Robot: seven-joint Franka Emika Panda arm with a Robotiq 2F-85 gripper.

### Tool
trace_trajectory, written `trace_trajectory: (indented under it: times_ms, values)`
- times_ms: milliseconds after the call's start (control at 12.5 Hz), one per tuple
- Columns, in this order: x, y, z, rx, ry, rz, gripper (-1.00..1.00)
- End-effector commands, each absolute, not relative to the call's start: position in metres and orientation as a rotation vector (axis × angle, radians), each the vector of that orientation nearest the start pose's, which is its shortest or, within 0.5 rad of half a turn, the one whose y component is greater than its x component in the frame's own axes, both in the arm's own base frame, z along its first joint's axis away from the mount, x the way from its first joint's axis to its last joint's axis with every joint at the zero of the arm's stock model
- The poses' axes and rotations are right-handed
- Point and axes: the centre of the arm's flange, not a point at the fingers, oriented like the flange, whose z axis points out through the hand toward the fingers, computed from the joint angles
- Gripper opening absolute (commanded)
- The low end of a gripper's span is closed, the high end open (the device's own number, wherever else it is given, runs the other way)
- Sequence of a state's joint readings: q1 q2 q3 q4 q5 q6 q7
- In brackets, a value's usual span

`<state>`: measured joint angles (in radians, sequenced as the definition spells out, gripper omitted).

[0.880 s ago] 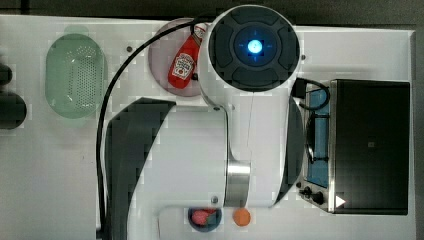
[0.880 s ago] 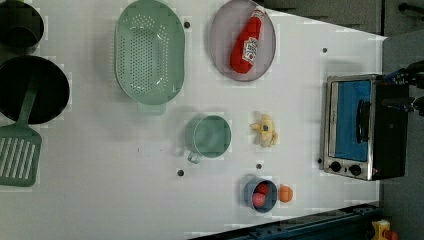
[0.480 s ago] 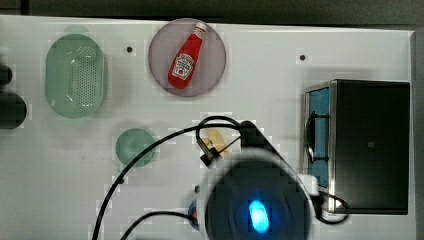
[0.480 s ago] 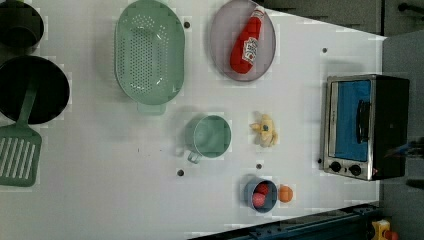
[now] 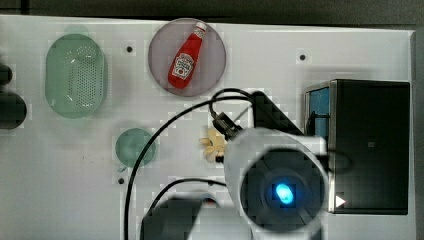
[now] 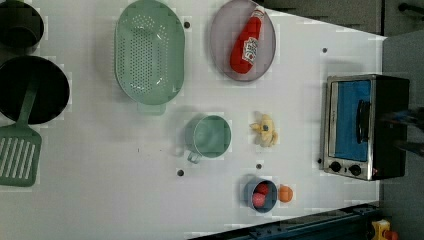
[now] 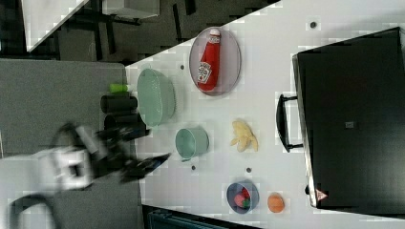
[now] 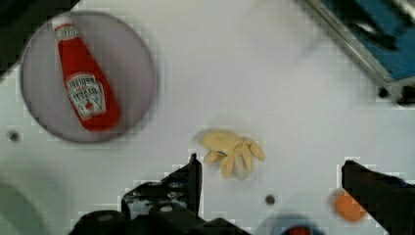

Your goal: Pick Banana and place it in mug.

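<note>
Nothing of the task is completed yet: the small pale cream-yellow toy banana bunch (image 6: 264, 131) lies on the white table (image 6: 100, 200), not in the small round muted-green mug (image 6: 210, 136). Taking the mug as landmark, the banana rests just beside it on the left view's right, apart from it and not touching; the mug stands upright and looks empty. The grey plate bearing the red ketchup bottle (image 6: 247, 45) sits beyond the mug, toward the left view's top. The small dark-blue bowl of red fruit (image 6: 261, 194) stands nearer the left view's bottom.

The gripper (image 8: 269, 181) hangs above the table with its black fingers (image 8: 188, 183) spread wide and holding nothing; in the wrist view the banana lies on the table between and beyond the two fingers, untouched. Remaining, in my judgement: descent, grasp, lift, carry to the mug, release. Progress: approach stage only.
</note>
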<state>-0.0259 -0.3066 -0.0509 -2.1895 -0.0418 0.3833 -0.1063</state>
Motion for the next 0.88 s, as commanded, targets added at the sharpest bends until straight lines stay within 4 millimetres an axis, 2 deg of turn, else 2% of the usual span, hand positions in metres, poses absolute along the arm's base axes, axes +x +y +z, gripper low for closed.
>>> trace_trajectory:
  times_ms: [80, 240, 400, 640, 880]
  values:
    - [0.466, -0.022, 0.403, -3.120, 0.628, 0.149, 1.00]
    - [0.470, -0.022, 0.358, -3.146, 0.432, 0.145, 1.00]
    - [0.474, -0.022, 0.318, -3.155, 0.321, 0.120, 1.00]
    - [0.475, -0.022, 0.260, -3.162, 0.160, 0.176, 1.00]
    - [0.474, -0.026, 0.214, -3.162, 0.125, 0.184, 1.00]
